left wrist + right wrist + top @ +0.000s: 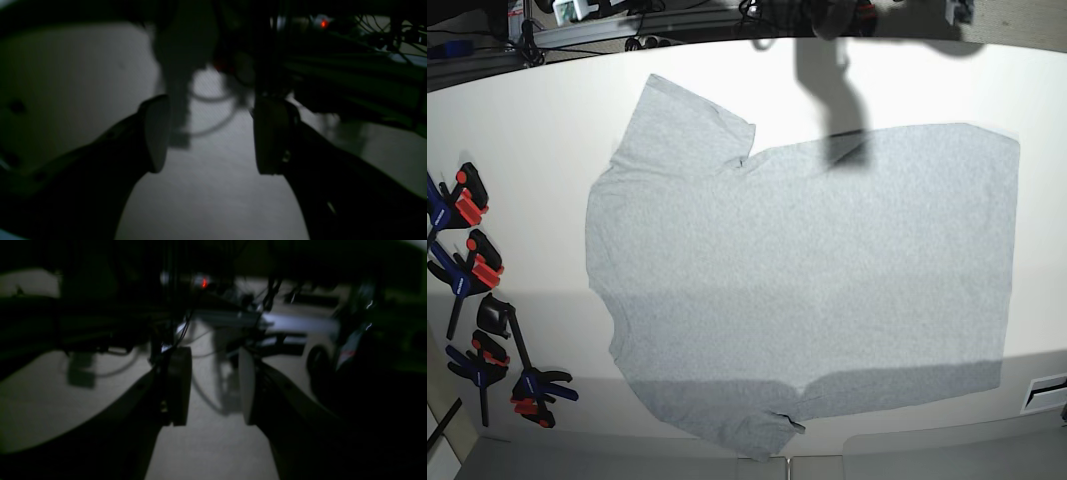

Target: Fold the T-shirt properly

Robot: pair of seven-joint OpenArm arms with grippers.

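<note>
Grey fabric fills most of the base view: the T-shirt (797, 280) lies spread flat on the white table (527, 130), plain side up, its collar end toward the view's left and its hem along the right. One short sleeve (682, 115) points toward the far edge, the other (747, 425) toward the near edge, where a small corner of it is turned over. A broad shadow darkens the near strip of the shirt, and a narrower shadow falls on its far edge near the middle. Only the tips of my grippers show, at the top edge of that view. At the left edge of the table sit several clamps (472, 270) with blue and red-orange handles, well apart from the shirt. My wrist cameras are dim and blurred. On the left wrist, my left gripper (210, 133) stands wide, its two pads clearly apart with bare pale surface between them and nothing held. On the right wrist, my right gripper (215, 386) is also parted, somewhat narrower, again holding nothing, with pale surface below. Behind both I make out dark cables and a small red light (204, 282).
</note>
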